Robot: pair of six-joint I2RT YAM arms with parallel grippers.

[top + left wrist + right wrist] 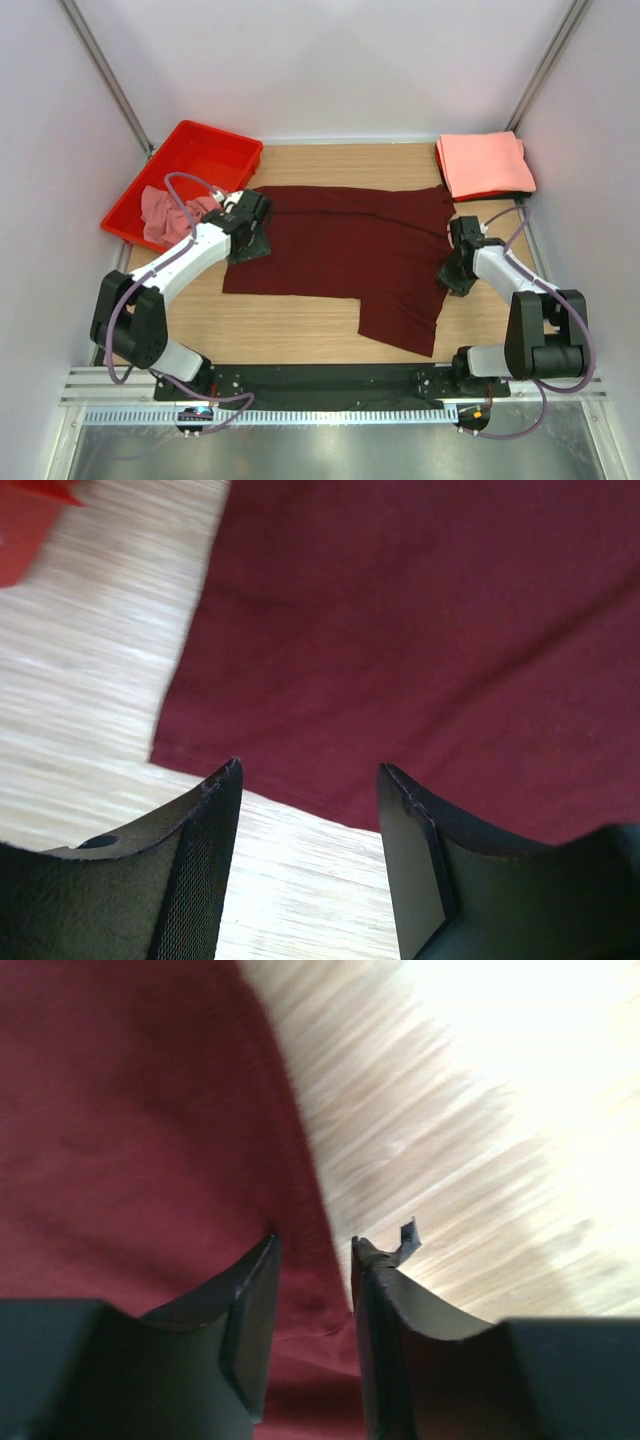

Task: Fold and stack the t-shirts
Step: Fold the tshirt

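Your left claw (310, 768) hangs partly open and empty just above the edge of the shirt (340, 240), your right claw (314, 1242) half-open astride its hem, gripping nothing; close too high and either may miss the cloth or snag only one layer.

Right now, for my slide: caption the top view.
Left gripper and right gripper flank the spread maroon t-shirt; folded salmon t-shirts far right.
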